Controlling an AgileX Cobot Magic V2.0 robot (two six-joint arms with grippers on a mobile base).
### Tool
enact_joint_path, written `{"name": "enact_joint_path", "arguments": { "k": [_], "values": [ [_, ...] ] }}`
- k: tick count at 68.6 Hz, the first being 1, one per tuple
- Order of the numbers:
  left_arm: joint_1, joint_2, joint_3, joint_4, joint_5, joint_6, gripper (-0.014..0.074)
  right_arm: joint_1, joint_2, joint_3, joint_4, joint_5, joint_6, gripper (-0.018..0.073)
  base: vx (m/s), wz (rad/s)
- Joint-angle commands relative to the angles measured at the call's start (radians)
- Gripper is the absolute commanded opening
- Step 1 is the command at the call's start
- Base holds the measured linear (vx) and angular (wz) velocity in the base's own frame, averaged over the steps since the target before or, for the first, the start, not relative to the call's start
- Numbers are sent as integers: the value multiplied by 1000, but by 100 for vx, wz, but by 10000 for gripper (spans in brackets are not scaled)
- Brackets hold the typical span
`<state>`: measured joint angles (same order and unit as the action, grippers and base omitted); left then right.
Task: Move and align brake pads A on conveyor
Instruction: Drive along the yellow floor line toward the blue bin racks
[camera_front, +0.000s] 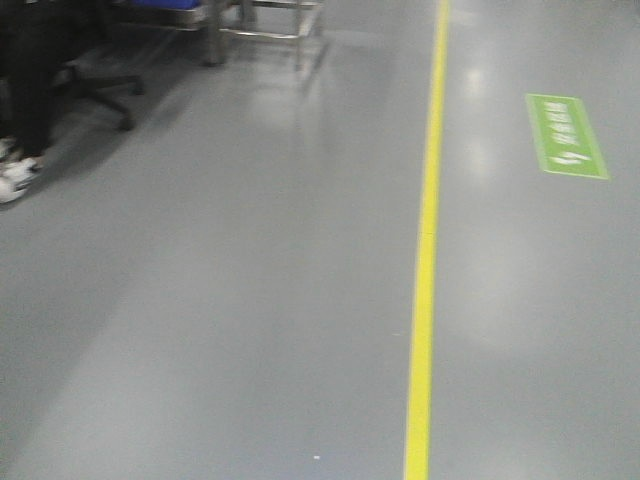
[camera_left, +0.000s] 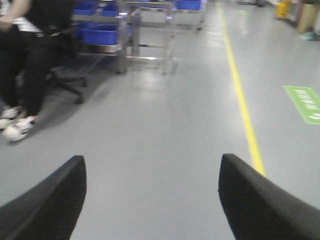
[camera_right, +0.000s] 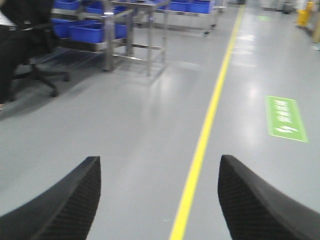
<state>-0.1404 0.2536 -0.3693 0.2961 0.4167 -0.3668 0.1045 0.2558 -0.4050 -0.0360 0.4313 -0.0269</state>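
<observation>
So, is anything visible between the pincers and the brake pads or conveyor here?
Cannot tell: no pads or conveyor show in any view. Before the open left pincer and right pincer lies only grey floor with a yellow line.

open grey floor (camera_front: 250, 300) runs from 12 to 3 o'clock. at 11 o'clock a steel rack (camera_right: 107, 45) with blue bins (camera_right: 87, 32) blocks; at 10 o'clock, a seated person (camera_left: 35, 60) and chair (camera_right: 42, 75). left pincer (camera_left: 150, 200) and right pincer (camera_right: 157, 200) gape over floor.
</observation>
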Motion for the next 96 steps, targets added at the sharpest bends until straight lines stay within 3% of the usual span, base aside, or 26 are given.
{"name": "enact_joint_path", "arguments": {
  "k": [1,22,54,96],
  "values": [
    [-2,9,-27,8,-58,-1,538,0,7,-26,-6,-75,-10,490,-2,-79],
    [-2,9,-27,8,-58,-1,538,0,7,-26,-6,-75,-10,490,1,-59],
    [-2,9,-27,8,-58,-1,538,0,7,-26,-6,-75,-10,490,12,-17],
    [-2,9,-27,8,-58,-1,538,0,7,-26,-6,-75,-10,490,43,2]
  ]
}}
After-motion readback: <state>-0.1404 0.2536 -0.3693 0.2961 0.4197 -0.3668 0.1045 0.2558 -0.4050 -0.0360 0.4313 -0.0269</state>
